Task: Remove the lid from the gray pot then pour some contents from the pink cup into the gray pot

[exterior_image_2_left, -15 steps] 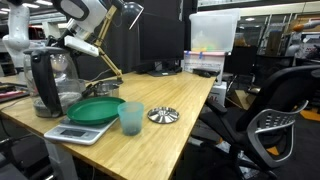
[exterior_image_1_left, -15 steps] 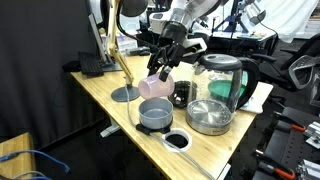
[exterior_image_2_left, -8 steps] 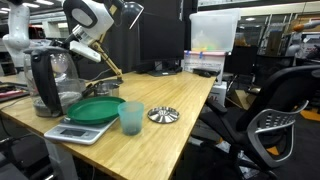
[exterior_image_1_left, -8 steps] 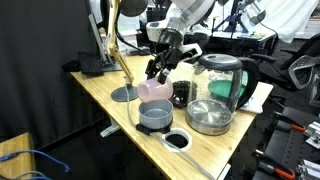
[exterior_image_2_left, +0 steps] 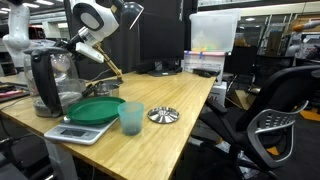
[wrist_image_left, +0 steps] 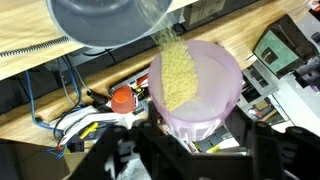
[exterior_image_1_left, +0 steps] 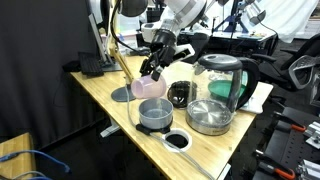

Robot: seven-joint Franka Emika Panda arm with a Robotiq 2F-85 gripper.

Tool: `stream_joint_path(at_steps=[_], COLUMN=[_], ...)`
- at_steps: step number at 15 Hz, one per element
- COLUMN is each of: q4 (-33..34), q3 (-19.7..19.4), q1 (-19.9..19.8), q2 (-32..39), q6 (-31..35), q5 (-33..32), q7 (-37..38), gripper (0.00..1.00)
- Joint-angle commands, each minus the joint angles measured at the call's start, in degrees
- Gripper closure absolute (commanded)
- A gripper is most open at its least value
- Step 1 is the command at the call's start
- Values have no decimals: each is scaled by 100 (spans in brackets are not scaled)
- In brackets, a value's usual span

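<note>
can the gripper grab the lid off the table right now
Probably not yet: the gripper is shut on the pink cup, tipped over the gray pot. The lid itself lies uncovered beside them.

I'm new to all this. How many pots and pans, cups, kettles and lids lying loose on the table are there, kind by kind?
Pots and pans: 1, the gray pot
Cups: 2, the pink cup held tilted in the gripper and a teal cup
Kettles: 1, a glass kettle
Loose lids: 1, the lid
Total: 5
</note>
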Motion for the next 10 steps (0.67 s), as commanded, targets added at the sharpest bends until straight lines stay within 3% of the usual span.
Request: stream_joint_path(at_steps=[1, 10], q4=[330, 439], q3=[13, -18], q1=[-84, -60], q2=[235, 259], q6=[-331, -340], q5=[52, -21], q7=[-39, 87], gripper=[57, 57])
